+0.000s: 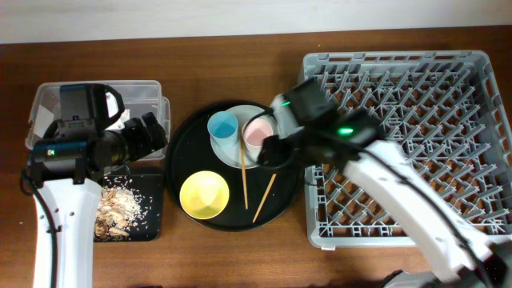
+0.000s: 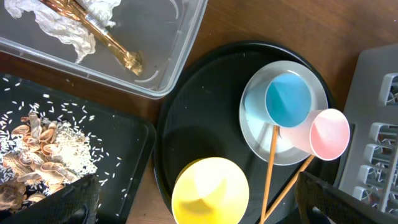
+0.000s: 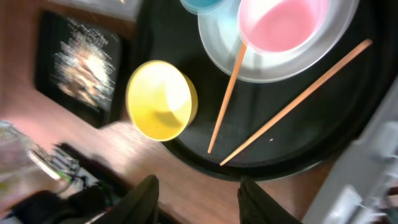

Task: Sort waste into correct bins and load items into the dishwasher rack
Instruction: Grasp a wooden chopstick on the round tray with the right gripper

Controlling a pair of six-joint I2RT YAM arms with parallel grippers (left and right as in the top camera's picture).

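Now straight chopstick (image 1: 244, 176) runs near-far; slanted chopstick (image 1: 264, 198) leans far-end right.

Left hand (image 2: 196, 182) spread, right hand (image 3: 198, 185) partly open, both empty

Both arms wear smooth white shells on their long links and black housings at the wrists. The left arm (image 1: 60, 232) carries a thin black cable (image 1: 40, 198) at its 9 o'clock edge and a small teal light (image 1: 50, 150). The right arm (image 1: 408, 200) shows a green light (image 1: 344, 132) (the dimmer of two) at its 10 o'clock end. The left gripper (image 2: 208, 202) has matte black, grainy fingers (image 2: 71, 199); those of the right gripper (image 3: 199, 199) look dark and blurred.
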